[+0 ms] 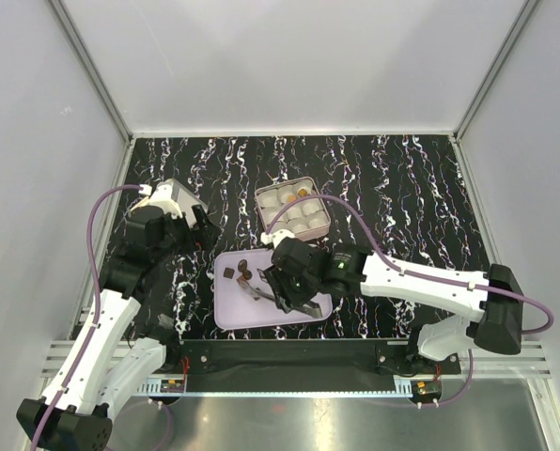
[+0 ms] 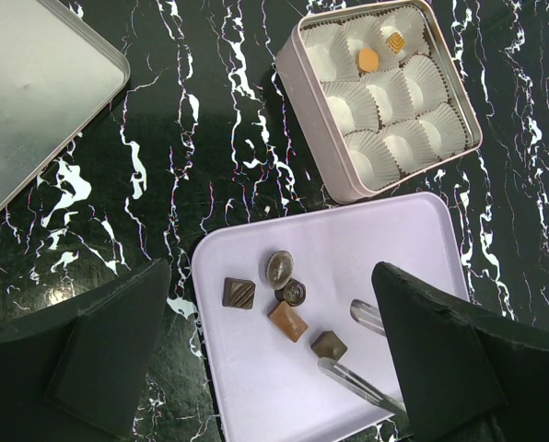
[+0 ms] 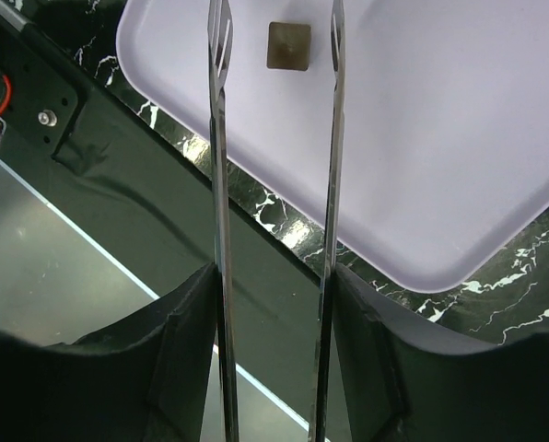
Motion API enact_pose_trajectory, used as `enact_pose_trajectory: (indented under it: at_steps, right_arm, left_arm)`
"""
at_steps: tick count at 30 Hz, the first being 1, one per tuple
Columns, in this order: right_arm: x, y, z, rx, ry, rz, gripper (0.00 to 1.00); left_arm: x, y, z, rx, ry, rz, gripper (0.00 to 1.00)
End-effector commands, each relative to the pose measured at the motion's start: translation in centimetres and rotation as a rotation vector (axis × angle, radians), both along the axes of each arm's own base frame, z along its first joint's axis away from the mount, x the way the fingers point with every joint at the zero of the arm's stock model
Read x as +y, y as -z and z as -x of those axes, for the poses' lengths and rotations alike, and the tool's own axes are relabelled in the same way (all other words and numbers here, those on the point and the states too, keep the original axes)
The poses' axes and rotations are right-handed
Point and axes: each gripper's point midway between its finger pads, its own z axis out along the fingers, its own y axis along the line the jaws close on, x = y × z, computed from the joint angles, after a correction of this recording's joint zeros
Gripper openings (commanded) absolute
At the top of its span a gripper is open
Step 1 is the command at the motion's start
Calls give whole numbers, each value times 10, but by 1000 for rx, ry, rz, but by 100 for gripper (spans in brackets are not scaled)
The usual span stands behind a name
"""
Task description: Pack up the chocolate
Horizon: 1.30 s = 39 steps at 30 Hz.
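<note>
Several chocolates lie on the lilac tray (image 2: 413, 239): a striped dark square (image 2: 239, 293), an oval (image 2: 279, 268), a round one (image 2: 294, 292), an orange-tan piece (image 2: 287, 320) and a dark square (image 2: 329, 346). Two orange-tan pieces (image 2: 367, 60) sit in paper cups of the square tin (image 2: 297, 101). My right gripper (image 3: 273, 304) is shut on metal tongs (image 3: 217, 138). The tongs' tips are spread on either side of the dark square (image 3: 288, 45). My left gripper (image 2: 268, 272) is open and empty, above the table just off the tray's back-left corner.
The tin's lid (image 2: 35, 92) lies on the black marbled table to the left of the tin. The tray's near edge (image 3: 348, 249) is close to the table's front rail. The right arm (image 1: 421, 282) reaches across from the right.
</note>
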Motion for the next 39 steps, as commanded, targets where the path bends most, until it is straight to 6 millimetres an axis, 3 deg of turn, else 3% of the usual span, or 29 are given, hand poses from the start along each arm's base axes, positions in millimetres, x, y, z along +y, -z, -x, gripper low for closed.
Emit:
enact_pose_trajectory:
  at_steps: [1, 14, 20, 24, 35, 38, 39]
  right_arm:
    - [11, -3, -5, -50, 42, -5, 56]
    - [6, 32, 15, -58, 12, 142, 55]
    - [4, 30, 17, -71, 7, 161, 49]
    - [5, 19, 14, -90, 8, 157, 43]
    - [-1, -39, -7, -199, 41, 124, 36]
    - [-17, -54, -33, -248, 91, 145, 36]
    - [-27, -61, -50, -256, 139, 139, 36]
  left_arm:
    - [3, -20, -8, -65, -15, 0, 99]
    - [2, -21, -8, -65, -11, 5, 99]
    - [1, -20, -8, -63, -8, 6, 99]
    - [1, -20, -8, -63, -6, 7, 99]
    - [1, -21, -8, -66, -6, 7, 99]
    - [1, -21, -8, -68, -8, 7, 99]
    - [1, -22, -7, -68, -6, 8, 99]
